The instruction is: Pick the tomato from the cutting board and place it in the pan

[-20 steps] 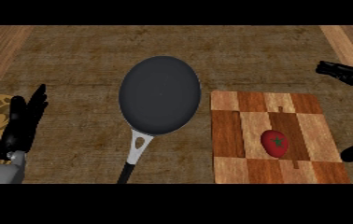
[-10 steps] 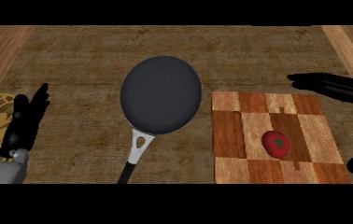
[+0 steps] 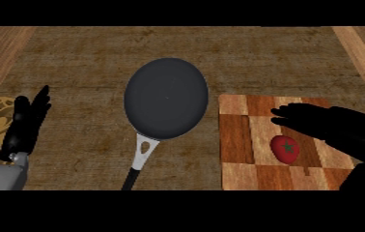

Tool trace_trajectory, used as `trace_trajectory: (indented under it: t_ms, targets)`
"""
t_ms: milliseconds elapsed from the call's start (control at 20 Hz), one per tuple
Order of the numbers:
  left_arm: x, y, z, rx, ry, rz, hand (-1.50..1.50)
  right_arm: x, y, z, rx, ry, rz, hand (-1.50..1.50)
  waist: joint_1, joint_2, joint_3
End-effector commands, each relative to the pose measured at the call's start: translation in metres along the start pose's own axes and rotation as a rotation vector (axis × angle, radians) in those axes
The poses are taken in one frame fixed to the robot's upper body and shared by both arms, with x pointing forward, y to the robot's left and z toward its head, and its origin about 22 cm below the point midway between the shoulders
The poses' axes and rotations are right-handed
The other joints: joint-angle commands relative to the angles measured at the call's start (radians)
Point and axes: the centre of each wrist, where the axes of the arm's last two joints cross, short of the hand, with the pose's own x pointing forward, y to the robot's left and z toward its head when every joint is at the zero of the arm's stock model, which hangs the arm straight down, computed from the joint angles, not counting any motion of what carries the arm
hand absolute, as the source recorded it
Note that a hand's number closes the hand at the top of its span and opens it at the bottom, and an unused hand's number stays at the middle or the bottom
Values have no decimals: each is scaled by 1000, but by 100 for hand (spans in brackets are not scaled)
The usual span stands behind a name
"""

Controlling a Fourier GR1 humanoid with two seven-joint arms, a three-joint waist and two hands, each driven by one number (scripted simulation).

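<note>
A red tomato point(image 3: 285, 149) with a green stem lies on the checkered wooden cutting board point(image 3: 239, 144) at the right. My right hand point(image 3: 324, 124) hovers over the board, fingers spread and pointing left, just above and to the right of the tomato; it holds nothing. The dark round pan point(image 3: 167, 97) sits left of the board, its handle point(image 3: 140, 161) pointing toward the lower edge. My left hand point(image 3: 28, 122) rests open at the far left, fingers up.
The counter's top is brown and textured, with lighter wooden strips at the far left and right edges. Part of a patterned object point(image 3: 4, 111) shows at the left edge behind the left hand.
My right hand has moved in from the right edge, leftward and down over the cutting board, toward the tomato. The left hand, pan and tomato have stayed put.
</note>
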Motion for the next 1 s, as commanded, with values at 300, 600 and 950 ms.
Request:
trace_trajectory:
  t_ms: [300,600,950]
  targets:
    - [3,-6,4,-8,-4,7,0,-14,24,-20,13,91,78,-150,6,0,1]
    - [8,5,0,2,-19,-9,0,-31,56,-11,68,101,129,-150,3,0,1]
    - [11,16,14,-10,-1,15,0,-27,52,-31,62,97,104,-150,9,0,1]
